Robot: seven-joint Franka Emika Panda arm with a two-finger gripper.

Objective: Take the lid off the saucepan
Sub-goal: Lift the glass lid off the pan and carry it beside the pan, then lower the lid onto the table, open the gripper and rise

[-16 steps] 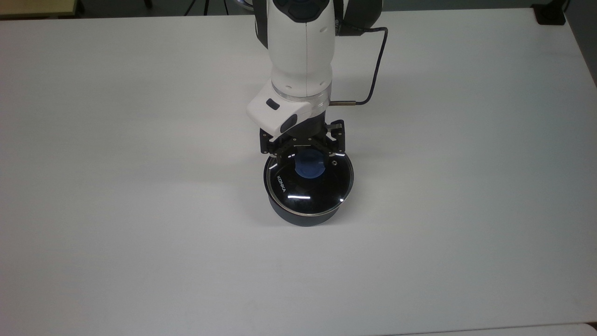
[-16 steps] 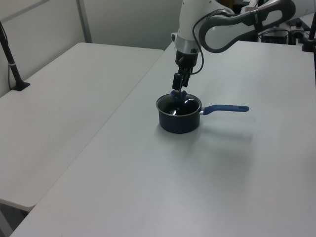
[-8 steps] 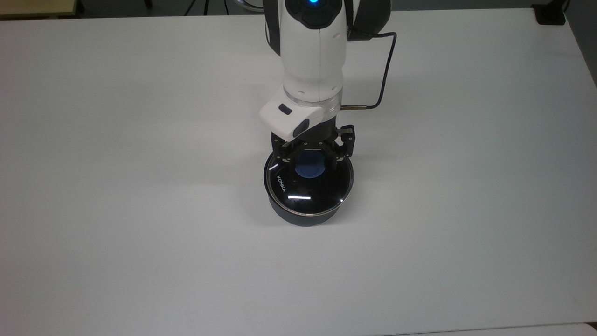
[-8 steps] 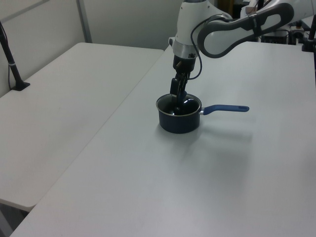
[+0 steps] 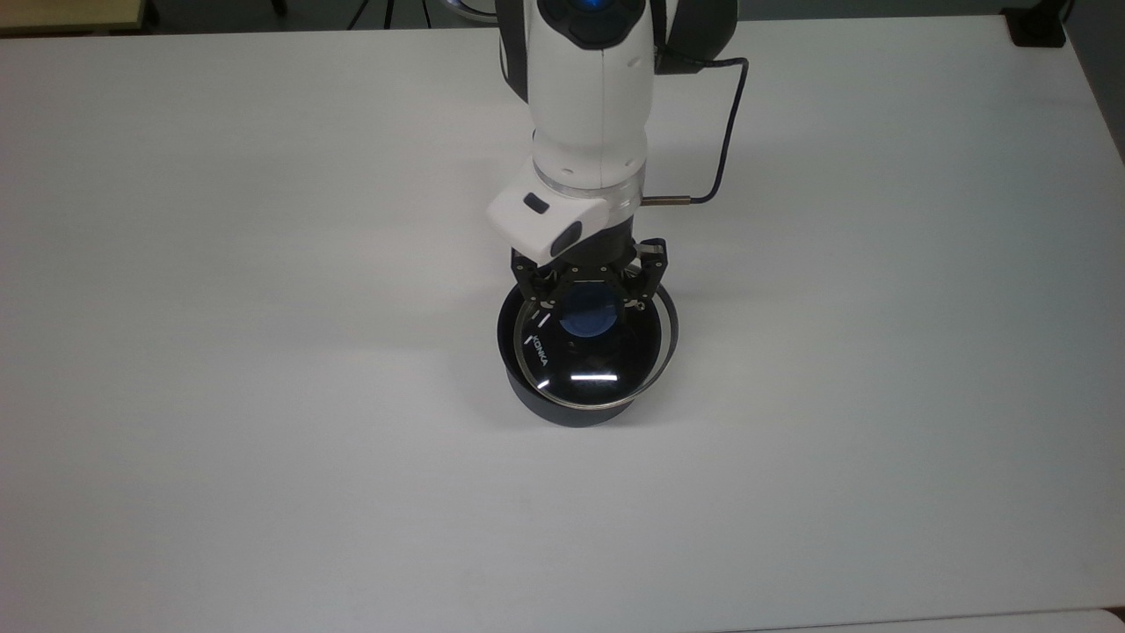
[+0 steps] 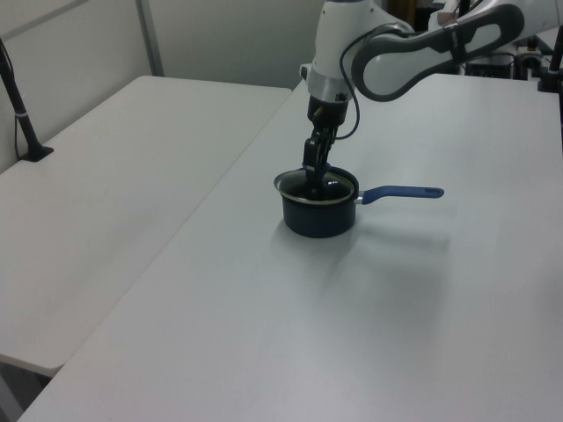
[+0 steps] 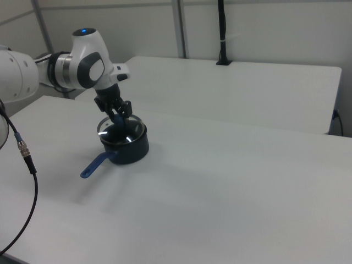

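One gripper (image 5: 587, 290) clamps the lid (image 5: 598, 356) knob, tilting it off the saucepan (image 6: 318, 218); you should lift higher next.

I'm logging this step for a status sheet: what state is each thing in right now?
gripper: shut on the lid's blue knob.
lid: held by its knob, raised and tilted, off-centre over the pot, not seated flat on the rim.
saucepan: upright on the table, partly uncovered, blue handle pointing to the left view's right.
table: white, bearing the saucepan.
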